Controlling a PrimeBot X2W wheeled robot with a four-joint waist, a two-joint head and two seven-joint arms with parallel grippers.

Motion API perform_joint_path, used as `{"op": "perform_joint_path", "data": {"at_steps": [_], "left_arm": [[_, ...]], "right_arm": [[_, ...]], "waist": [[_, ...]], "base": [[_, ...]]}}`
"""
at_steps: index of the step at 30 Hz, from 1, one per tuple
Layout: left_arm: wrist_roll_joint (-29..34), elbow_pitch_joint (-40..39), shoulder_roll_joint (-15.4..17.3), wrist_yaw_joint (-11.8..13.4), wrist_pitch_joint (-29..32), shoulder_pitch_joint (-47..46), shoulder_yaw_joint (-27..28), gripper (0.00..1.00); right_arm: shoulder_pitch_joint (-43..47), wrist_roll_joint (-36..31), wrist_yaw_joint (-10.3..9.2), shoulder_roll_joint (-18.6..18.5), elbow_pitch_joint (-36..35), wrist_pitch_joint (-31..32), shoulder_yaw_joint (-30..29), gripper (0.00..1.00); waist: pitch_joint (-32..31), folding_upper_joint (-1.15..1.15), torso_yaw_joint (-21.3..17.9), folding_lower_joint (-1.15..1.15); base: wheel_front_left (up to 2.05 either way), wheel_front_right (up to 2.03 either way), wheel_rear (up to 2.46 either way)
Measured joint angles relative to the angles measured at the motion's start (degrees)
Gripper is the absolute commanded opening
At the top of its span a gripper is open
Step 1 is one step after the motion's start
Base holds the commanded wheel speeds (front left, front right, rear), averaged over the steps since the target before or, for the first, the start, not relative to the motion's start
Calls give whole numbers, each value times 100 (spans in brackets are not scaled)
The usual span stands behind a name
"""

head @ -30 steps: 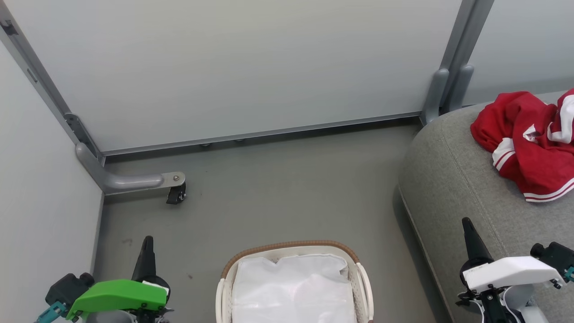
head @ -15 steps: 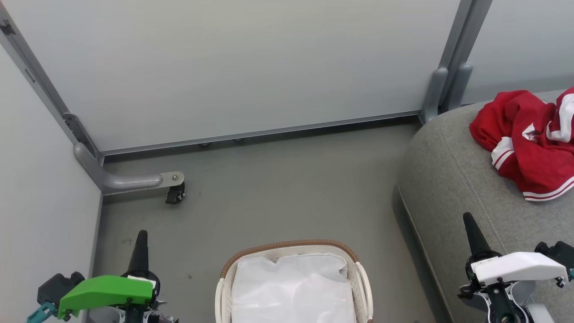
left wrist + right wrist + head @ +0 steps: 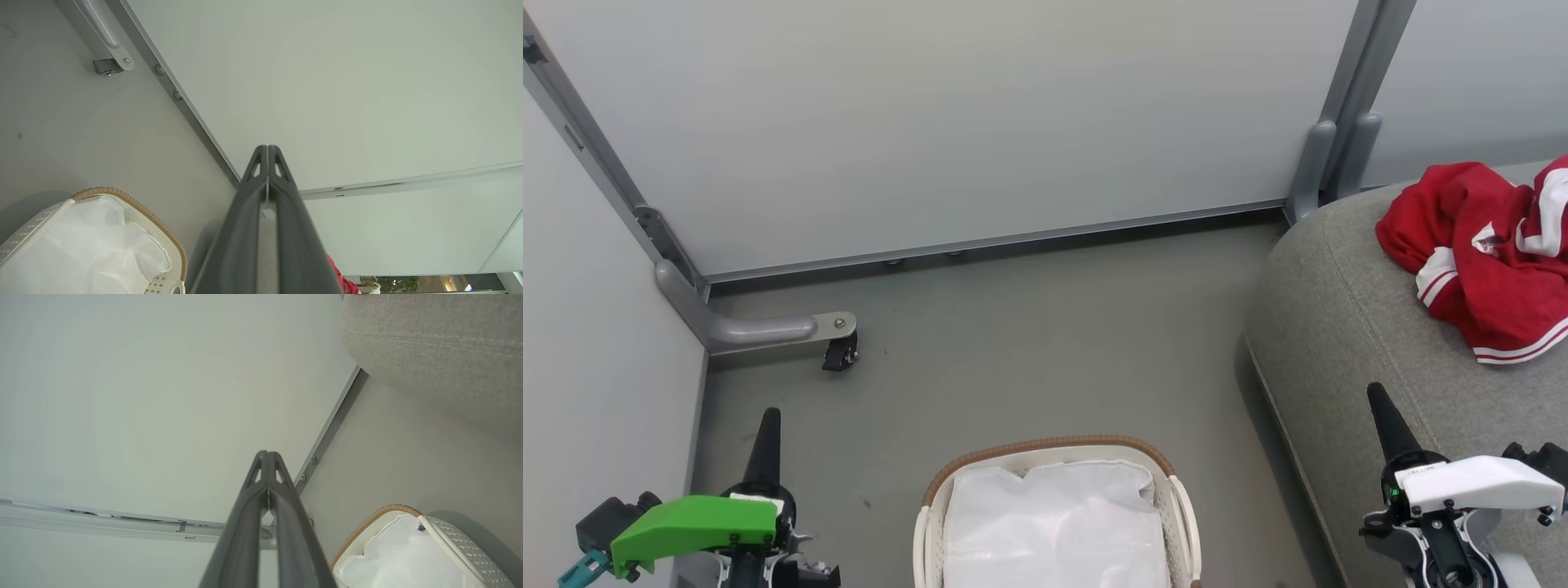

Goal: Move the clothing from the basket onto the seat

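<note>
1. Clothing: the bright red soft fabric clothing with white panels and white-striped cuffs and hems (image 3: 1494, 261) lies in a crumpled heap on top of the large grey woven-fabric upholstered seat (image 3: 1339, 327). It sits toward the seat's far end, and the right edge of the head view cuts it off.
2. Basket: the small oval white perforated plastic basket with a brown woven rim (image 3: 1045, 447) stands on the grey floor (image 3: 1029, 327), near the seat's rounded edge but apart from it. A rumpled plain white liner cloth (image 3: 1054, 523) lines its inside.
3. Left gripper: the left gripper (image 3: 768, 416), under a green cover (image 3: 694, 523), hangs over the floor to the left of the basket, clear of its rim. Its two long dark fingers are pressed together, and the left wrist view shows the tips meeting.
4. Right gripper: the right gripper (image 3: 1376, 392), under a white cover (image 3: 1478, 483), hangs over the near part of the seat, well apart from the clothing. Its fingers are likewise pressed together tip to tip, as the right wrist view shows.
5. Surroundings: pale grey partition panels (image 3: 947, 122) in metal frames enclose the far and left sides. A metal castor foot (image 3: 837, 351) rests on the floor at the left corner.
</note>
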Motion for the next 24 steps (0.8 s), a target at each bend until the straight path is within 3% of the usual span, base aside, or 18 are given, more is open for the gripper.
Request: {"op": "perform_joint_path", "data": {"at_steps": [24], "left_arm": [[-955, -77, -1, -102, 287, -91, 265, 0]], "right_arm": [[-31, 1124, 0, -8, -92, 267, -80, 0]], "waist": [[23, 0, -33, 0]], "base": [[0, 0, 0]]}}
